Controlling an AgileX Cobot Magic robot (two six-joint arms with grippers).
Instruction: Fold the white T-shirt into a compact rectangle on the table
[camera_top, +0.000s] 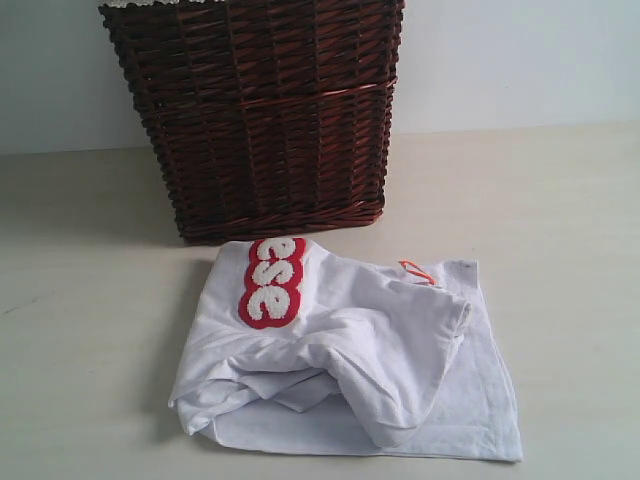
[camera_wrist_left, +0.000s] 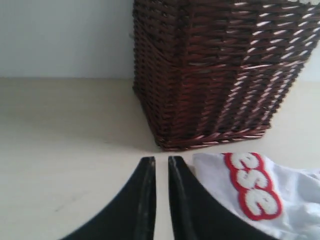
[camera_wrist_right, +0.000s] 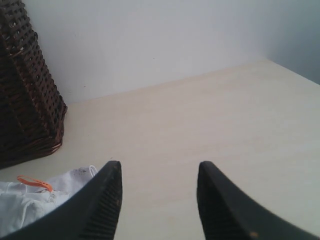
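Note:
The white T-shirt lies crumpled and loosely folded on the table, in front of the basket. Its red-outlined letters face up at its far left, and the orange neck tag shows at its far right. Neither gripper shows in the exterior view. My left gripper hangs over bare table beside the T-shirt, its jaws nearly together with a thin slit and nothing in it. My right gripper stands open and empty over bare table, next to the T-shirt and its tag.
A tall dark wicker basket stands just behind the shirt, against a pale wall. It also fills the upper right of the left wrist view as the basket and edges the right wrist view as the basket. Table surface stretches to both sides of the shirt.

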